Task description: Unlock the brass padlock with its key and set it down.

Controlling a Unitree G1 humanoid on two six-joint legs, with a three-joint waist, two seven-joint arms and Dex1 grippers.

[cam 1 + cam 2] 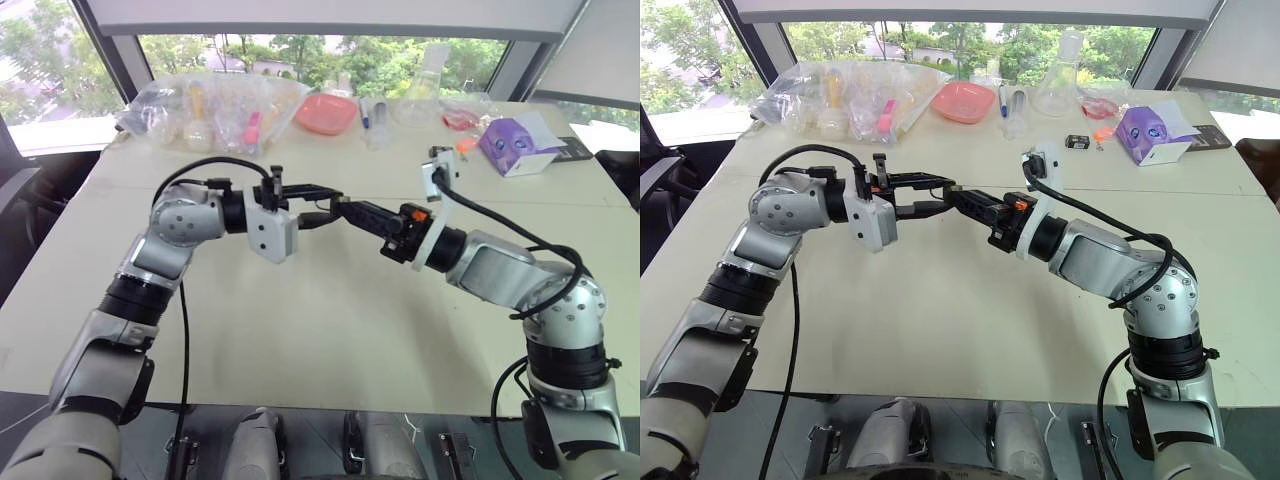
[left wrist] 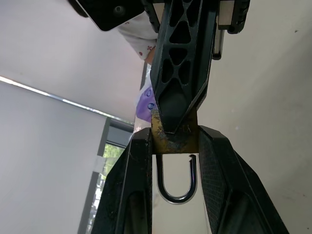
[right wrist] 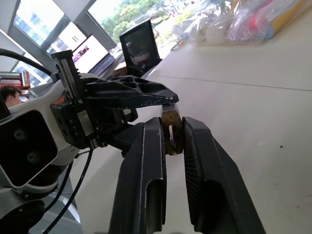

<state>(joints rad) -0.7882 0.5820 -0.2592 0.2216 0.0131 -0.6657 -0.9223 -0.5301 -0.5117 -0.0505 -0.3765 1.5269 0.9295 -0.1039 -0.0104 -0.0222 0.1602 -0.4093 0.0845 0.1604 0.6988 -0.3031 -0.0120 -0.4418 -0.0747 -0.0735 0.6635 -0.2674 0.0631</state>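
Above the table (image 1: pixel 330 330), the left gripper (image 2: pixel 176 146) is clamped on the padlock (image 2: pixel 173 139); the right gripper (image 3: pixel 171 141) meets it from three o'clock, fingers closed on the brass body. Both hold it in mid-air. The shackle (image 2: pixel 176 181) hangs sprung open, pointing back toward the left wrist. I cannot make out the key.

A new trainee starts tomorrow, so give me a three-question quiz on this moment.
1. True or false: the padlock lies on the table.
2. What holds the padlock: A, the left gripper alone; B, the right gripper alone; C, both?
3. Is the shackle open or closed?
Key: 1 false, it is held in the air. 2 C. 3 open, one leg is free of the body.
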